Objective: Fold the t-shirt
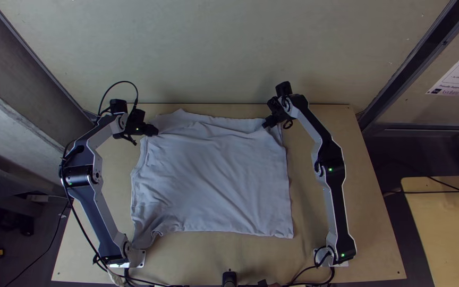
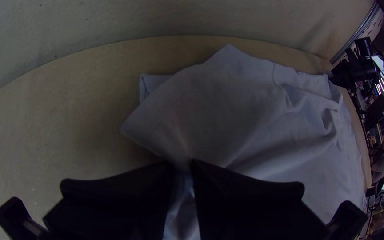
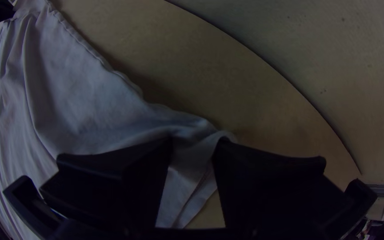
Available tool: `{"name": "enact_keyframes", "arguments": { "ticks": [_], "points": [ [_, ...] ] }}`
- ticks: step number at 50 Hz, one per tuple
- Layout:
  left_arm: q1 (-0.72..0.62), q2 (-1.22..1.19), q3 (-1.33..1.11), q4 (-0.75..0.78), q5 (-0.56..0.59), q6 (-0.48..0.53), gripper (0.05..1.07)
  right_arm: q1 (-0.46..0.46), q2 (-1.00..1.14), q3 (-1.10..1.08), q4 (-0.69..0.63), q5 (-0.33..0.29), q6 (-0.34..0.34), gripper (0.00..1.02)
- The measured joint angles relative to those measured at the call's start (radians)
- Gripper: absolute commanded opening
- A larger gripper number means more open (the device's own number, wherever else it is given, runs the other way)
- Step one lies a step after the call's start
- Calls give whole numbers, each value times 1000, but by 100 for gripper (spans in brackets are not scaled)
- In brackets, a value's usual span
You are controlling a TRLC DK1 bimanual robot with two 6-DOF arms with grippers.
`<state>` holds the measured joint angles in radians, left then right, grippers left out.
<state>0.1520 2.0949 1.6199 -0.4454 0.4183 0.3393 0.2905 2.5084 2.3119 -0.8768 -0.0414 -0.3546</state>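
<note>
The pale t-shirt (image 1: 213,175) lies mostly spread on the table, its near left corner bunched. At its far left corner, my left gripper (image 1: 156,131) is shut on the cloth. In the left wrist view, creases in the t-shirt (image 2: 245,106) converge at the left gripper (image 2: 183,163), with a pinch of fabric between its fingers. My right gripper (image 1: 265,125) is at the far right corner. In the right wrist view, the right gripper (image 3: 195,141) stands open, with a rumpled part of the t-shirt (image 3: 90,102) between its fingers.
Bare wooden table (image 1: 367,212) shows to the right of the right arm, and a strip runs along the near edge. A pale wall (image 1: 213,53) rises behind the far edge. Cables (image 1: 83,228) run beside the left arm.
</note>
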Motion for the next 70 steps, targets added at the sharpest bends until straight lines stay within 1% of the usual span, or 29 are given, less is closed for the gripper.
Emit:
{"name": "enact_keyframes", "arguments": {
  "ticks": [3,4,6,7,15,30,41,55,70],
  "points": [
    [0,0,2,0,0,-5,11,4,0,0,1,0,-12,11],
    [0,0,4,0,0,-8,9,4,0,0,1,0,-16,9],
    [0,1,6,0,0,-10,8,6,0,0,2,0,-21,3],
    [0,2,7,-1,0,-11,8,8,0,0,2,0,-24,2],
    [0,3,15,-1,0,-19,8,9,0,0,5,0,-47,2],
    [1,3,60,-33,1,-53,8,9,-5,0,5,0,-48,2],
    [0,-21,63,-82,7,-60,8,18,-65,0,0,0,-47,2],
    [0,-145,63,-150,24,-63,8,68,-194,-11,-45,-1,-47,2],
    [0,-331,-50,-163,38,-54,8,86,-330,-147,-84,-31,-47,2]
  ]
}}
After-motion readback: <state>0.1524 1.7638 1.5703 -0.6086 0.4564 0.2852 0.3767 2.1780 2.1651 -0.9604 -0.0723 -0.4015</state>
